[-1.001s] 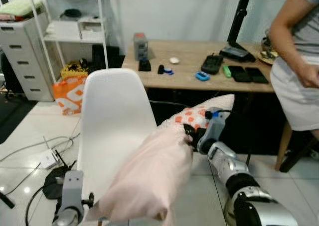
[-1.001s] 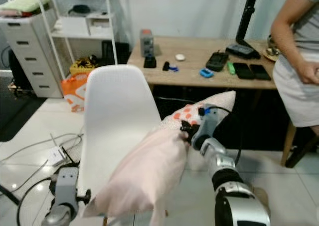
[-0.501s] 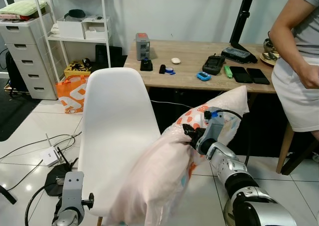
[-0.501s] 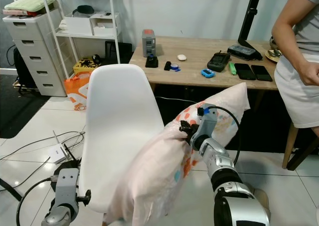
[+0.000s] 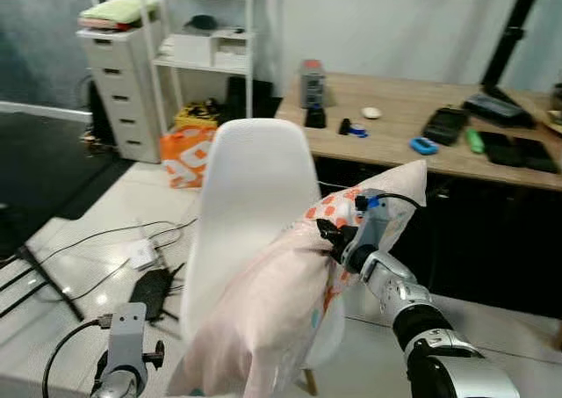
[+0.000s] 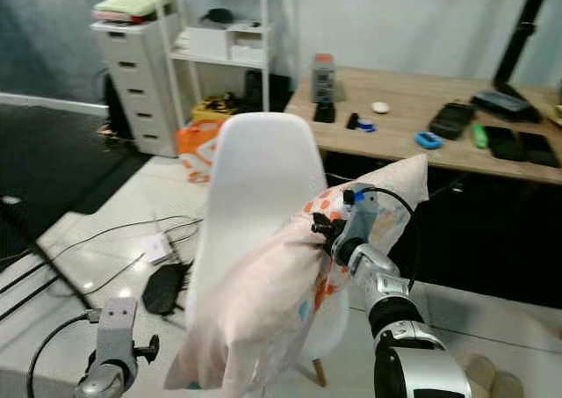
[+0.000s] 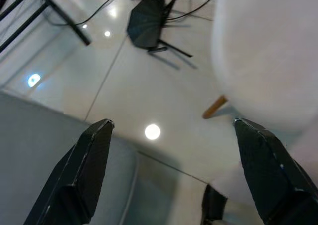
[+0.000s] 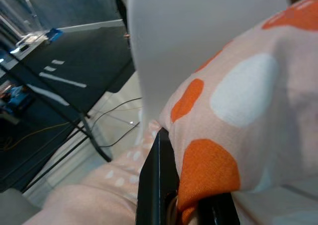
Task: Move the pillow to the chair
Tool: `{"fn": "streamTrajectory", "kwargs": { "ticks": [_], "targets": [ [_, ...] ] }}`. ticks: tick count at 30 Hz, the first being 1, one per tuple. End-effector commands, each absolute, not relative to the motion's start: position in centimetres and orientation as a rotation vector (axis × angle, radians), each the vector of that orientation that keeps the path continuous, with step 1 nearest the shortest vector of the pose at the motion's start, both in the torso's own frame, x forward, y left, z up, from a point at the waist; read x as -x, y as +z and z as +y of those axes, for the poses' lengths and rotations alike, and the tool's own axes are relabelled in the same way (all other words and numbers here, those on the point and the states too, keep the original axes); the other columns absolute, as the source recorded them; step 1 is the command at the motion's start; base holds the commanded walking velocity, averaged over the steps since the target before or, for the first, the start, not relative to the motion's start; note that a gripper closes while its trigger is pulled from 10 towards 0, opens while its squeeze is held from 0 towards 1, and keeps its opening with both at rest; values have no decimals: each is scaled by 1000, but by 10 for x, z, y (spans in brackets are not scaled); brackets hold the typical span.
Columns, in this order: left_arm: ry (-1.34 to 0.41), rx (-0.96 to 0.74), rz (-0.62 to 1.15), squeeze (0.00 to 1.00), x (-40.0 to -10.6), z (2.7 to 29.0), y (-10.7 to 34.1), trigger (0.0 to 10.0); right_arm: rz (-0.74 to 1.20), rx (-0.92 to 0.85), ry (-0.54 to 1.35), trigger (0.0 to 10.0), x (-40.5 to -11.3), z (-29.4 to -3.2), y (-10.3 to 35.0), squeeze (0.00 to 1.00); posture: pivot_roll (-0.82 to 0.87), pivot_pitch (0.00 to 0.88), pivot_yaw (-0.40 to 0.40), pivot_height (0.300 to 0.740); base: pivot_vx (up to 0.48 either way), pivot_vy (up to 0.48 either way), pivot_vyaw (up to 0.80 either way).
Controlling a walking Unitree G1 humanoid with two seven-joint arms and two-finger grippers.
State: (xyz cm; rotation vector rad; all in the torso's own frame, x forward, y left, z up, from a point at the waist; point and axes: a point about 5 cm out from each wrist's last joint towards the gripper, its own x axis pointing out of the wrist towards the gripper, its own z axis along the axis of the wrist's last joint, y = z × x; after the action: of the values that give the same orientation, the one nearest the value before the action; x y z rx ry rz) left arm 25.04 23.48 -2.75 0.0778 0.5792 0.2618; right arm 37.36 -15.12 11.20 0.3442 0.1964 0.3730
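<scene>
A long pink pillow (image 5: 272, 314) with orange and white dots hangs in front of the white chair (image 5: 250, 205). My right gripper (image 5: 332, 238) is shut on the pillow's upper part, and the dotted corner (image 5: 391, 200) sticks up past it. In the right wrist view a black finger (image 8: 158, 178) pinches the spotted cloth (image 8: 233, 130) with the chair back (image 8: 198, 41) just beyond. The pillow's lower end droops in front of the chair. My left gripper (image 7: 174, 175) hangs open low beside the chair, above the floor.
A wooden desk (image 5: 421, 139) with phones and small gadgets stands behind the chair. A white shelf (image 5: 198, 42), a drawer unit (image 5: 114, 90) and an orange bag (image 5: 184, 148) are at the back left. Cables and a black stand (image 5: 149, 288) lie on the tiled floor at left.
The camera has turned left, so the person at right is out of frame. The pillow stays in my right gripper, hanging in front of the chair.
</scene>
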Motion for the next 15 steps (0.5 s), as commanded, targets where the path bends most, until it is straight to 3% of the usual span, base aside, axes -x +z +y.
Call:
{"fn": "streamTrajectory", "kwargs": {
  "ticks": [1, 6, 15],
  "targets": [
    [264, -81, 599, 0, -247, 235, -31, 10000, 78, -312, 395, 10000, -382, -152, 137, 0, -122, 32, -43, 740, 0, 0, 800],
    [263, -83, 599, 0, -247, 236, -31, 10000, 72, -325, 383, 10000, -382, -152, 138, 0, -119, 31, -44, 740, 0, 0, 800],
    [258, -78, 596, 0, -247, 235, -30, 10000, 90, -323, 342, 10000, -384, -154, 136, 0, -127, 28, -41, 740, 0, 0, 0]
  ]
}}
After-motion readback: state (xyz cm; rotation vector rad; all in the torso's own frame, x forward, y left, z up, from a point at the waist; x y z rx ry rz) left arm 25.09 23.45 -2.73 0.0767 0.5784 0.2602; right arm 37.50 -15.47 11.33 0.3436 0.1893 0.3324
